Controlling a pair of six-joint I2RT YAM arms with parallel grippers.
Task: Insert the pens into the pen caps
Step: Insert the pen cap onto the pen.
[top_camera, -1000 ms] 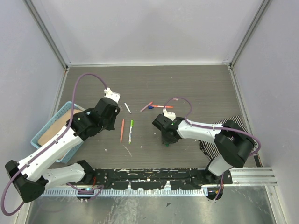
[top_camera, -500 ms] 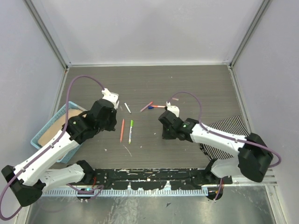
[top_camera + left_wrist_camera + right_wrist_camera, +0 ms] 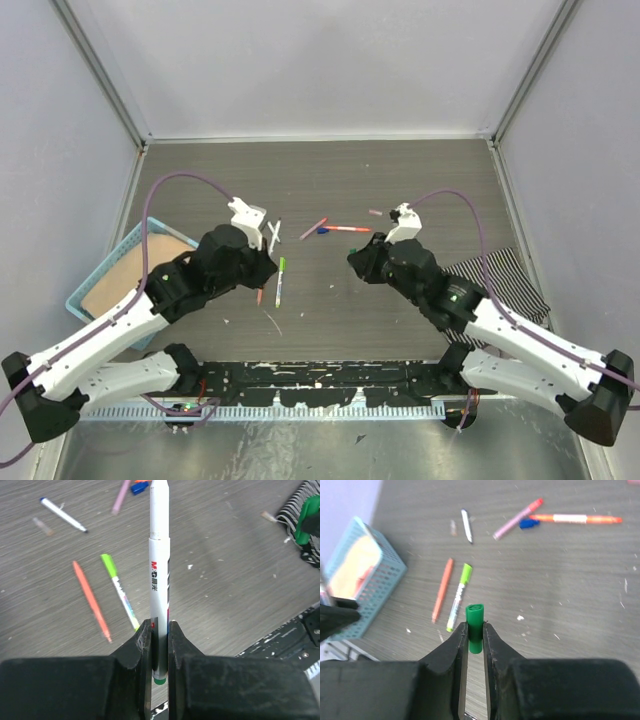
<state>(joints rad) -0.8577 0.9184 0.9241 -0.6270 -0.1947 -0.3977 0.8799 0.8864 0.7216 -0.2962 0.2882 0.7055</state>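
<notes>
My left gripper (image 3: 159, 625) is shut on a white pen (image 3: 159, 570) with a green butt end; the pen points straight away from the wrist, above the table. My right gripper (image 3: 475, 626) is shut on a green pen cap (image 3: 475, 613), open end facing out. In the top view the left gripper (image 3: 266, 268) and right gripper (image 3: 356, 262) face each other across a gap. On the table lie an orange pen (image 3: 442, 589), a lime-capped pen (image 3: 280, 279), a short white pen (image 3: 273, 232), a pink pen (image 3: 313, 228), a blue cap (image 3: 323, 231) and an orange-and-white pen (image 3: 348, 229).
A light blue basket (image 3: 130, 240) stands at the left edge of the table. A striped cloth (image 3: 500, 275) lies at the right under the right arm. A small pink cap (image 3: 376, 212) sits behind the right gripper. Grey walls enclose the table.
The right gripper has risen off the table with the green cap and its arm has swung out to the right. The left gripper has moved right, toward the centre, with its pen.
</notes>
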